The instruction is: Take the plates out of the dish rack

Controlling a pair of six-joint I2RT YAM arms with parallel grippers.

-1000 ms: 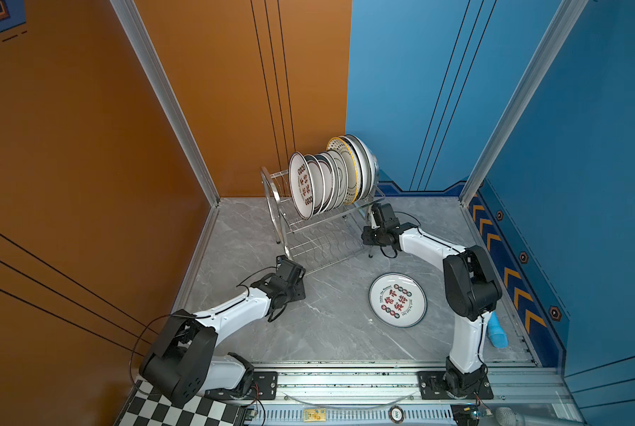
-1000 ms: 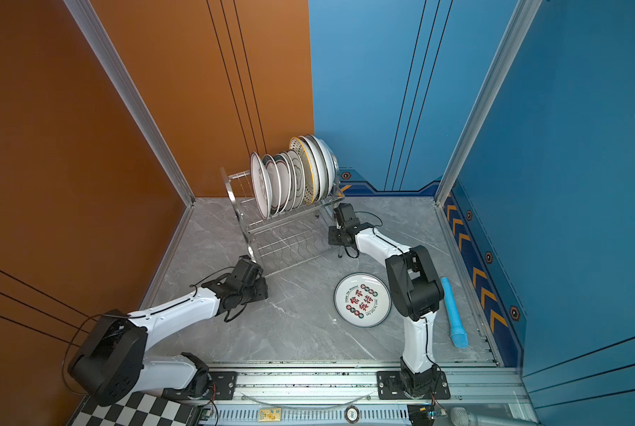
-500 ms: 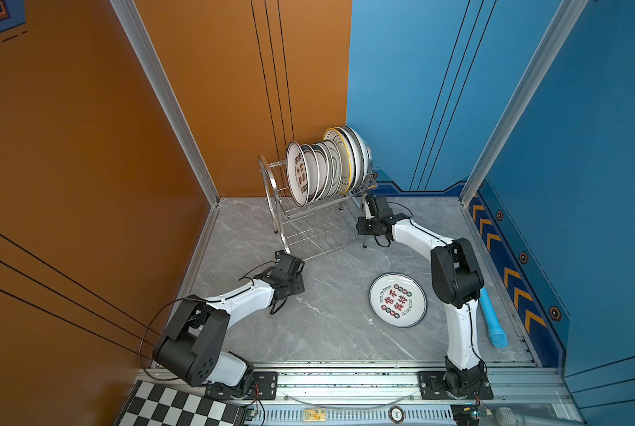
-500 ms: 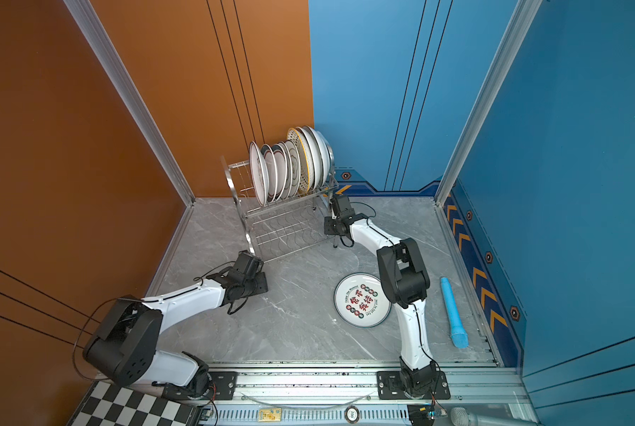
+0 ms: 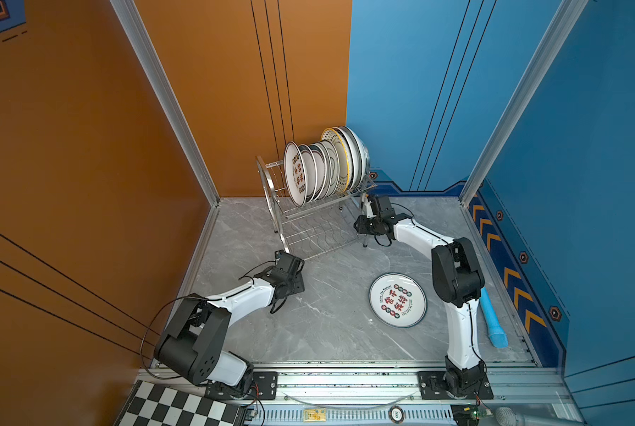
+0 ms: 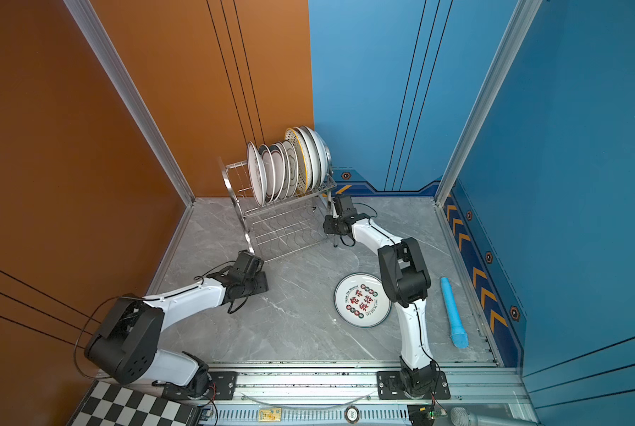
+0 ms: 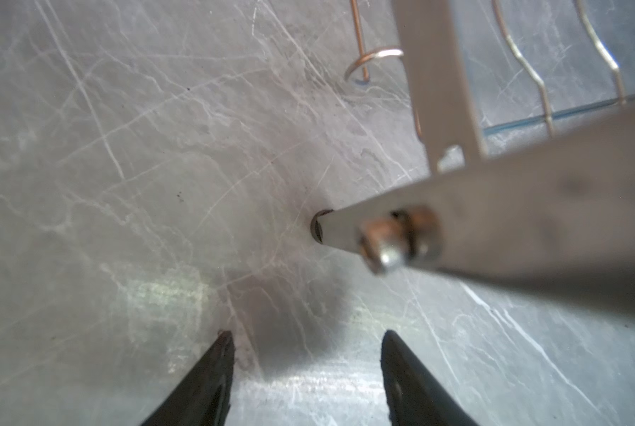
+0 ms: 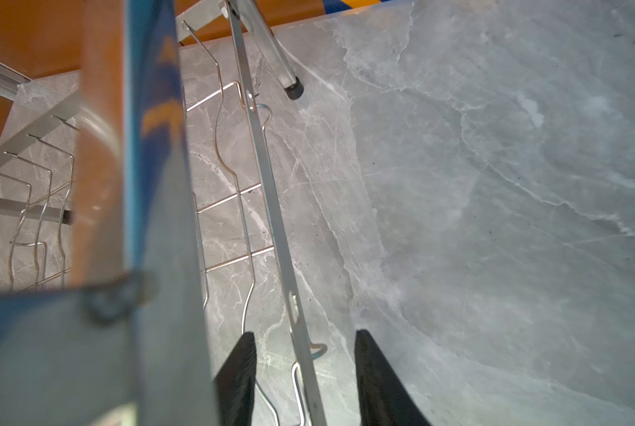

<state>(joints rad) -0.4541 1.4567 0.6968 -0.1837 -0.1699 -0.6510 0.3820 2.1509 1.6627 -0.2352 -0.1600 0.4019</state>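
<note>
The dish rack [image 5: 316, 232] [image 6: 283, 228] stands at the back of the marble table. Several white plates [image 5: 319, 168] [image 6: 286, 166] stand on edge in its top tier; the front one bears red-black characters. Another plate [image 5: 397, 299] [image 6: 362, 299] with the same characters lies flat on the table. My left gripper [image 5: 284, 254] [image 7: 305, 335] is open and empty, just short of the rack's front left leg [image 7: 493, 206]. At the rack's right end, my right gripper [image 5: 367, 204] [image 8: 305, 335] is open, with the lower tier's side bar [image 8: 271, 206] between its fingers but untouched.
A blue cylinder [image 5: 493, 321] [image 6: 454, 313] lies along the table's right edge. An orange wall rises at the left and back left, a blue wall at the back right and right. The rack's lower tier holds no dishes.
The rack has shifted slightly back and left with the right gripper, whose jaws have since widened off the side bar. The left gripper has crept forward to the rack's front leg.
</note>
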